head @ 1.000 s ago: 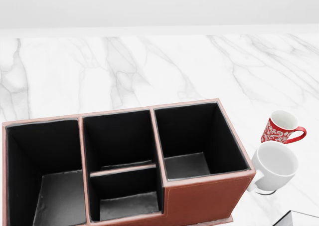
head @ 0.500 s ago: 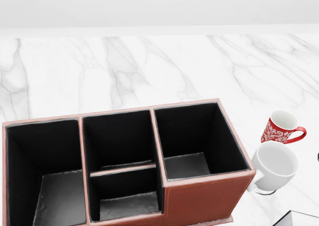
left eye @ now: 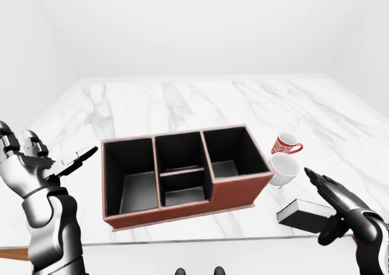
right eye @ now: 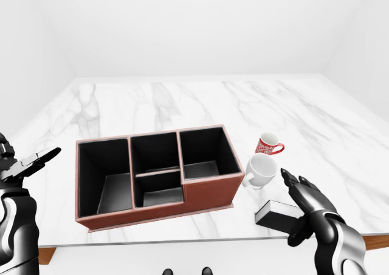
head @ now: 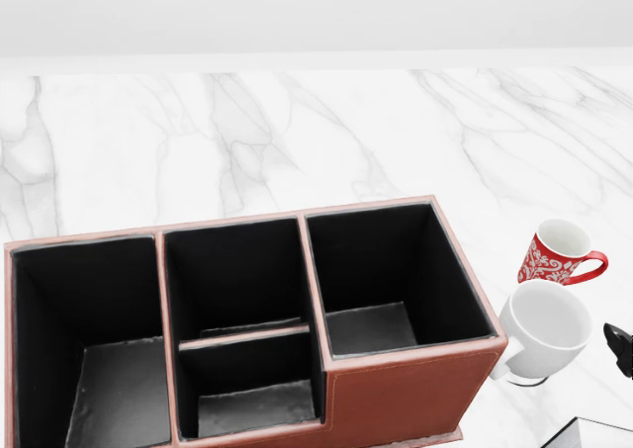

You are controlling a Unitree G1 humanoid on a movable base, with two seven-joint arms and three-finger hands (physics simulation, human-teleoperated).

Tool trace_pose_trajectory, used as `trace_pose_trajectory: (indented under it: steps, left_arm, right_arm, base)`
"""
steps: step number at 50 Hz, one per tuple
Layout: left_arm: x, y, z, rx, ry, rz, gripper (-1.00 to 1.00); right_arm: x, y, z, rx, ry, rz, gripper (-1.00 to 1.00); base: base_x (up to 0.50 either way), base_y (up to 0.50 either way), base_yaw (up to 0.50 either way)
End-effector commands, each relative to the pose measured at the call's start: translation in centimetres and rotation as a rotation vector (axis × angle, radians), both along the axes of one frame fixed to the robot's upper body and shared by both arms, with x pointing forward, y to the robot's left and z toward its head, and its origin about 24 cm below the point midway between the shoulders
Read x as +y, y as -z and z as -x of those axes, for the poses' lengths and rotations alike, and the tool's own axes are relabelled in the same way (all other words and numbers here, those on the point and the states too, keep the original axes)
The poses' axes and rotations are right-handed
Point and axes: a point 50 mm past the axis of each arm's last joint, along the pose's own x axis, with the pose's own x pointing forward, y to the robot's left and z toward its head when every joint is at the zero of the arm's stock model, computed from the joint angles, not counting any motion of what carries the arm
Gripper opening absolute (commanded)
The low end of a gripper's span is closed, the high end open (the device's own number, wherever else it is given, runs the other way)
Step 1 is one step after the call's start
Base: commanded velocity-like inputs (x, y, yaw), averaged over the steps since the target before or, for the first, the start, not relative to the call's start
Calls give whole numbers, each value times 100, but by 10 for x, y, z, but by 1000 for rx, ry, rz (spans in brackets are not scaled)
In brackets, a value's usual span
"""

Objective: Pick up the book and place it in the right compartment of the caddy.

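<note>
Your book (left eye: 304,213) lies flat on the white marble table (left eye: 182,105), near the bottom right of the left-eye view. It is white with thin dark edges. Your right hand (left eye: 331,193) hangs just above its right end with the fingers spread wide, gripping nothing. You cannot tell if it touches the book.

The brown caddy (left eye: 237,193) sits in the middle of the table, to the left of the book. All its dark boxes look empty, and the right compartment (left eye: 231,153) is the one nearest the book.

Two cups stand between the caddy and the book. The white mug (left eye: 283,169) is just beside the caddy's right wall, and the red mug (left eye: 284,144) is just past it.

Your left hand (left eye: 30,162) is up at the left side, well apart from the caddy, fingers loose and holding nothing.
</note>
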Motion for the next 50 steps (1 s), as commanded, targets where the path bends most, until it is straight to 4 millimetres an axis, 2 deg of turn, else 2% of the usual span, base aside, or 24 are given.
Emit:
trace_pose_trajectory:
  steps: [1, 35, 36, 37, 50]
  left_arm:
    - [0, 0, 0, 0, -1, 0, 100]
    - [1, 3, -1, 2, -1, -2, 100]
    - [1, 3, -1, 2, -1, -1, 100]
    - [1, 3, -2, 2, -2, -1, 100]
    - [0, 3, -2, 2, -1, -1, 100]
  right_arm:
    - [1, 8, 0, 35, -5, -8, 100]
    - [0, 36, 11, 153, 12, -56, 100]
    - [0, 37, 11, 157, 15, -60, 33]
    - [-1, 38, 12, 160, 16, -60, -100]
    - [-1, 37, 13, 157, 20, -59, -100]
  base:
    - [0, 0, 0]
    - [0, 0, 0]
    - [0, 0, 0]
    - [0, 0, 0]
    - [0, 0, 0]
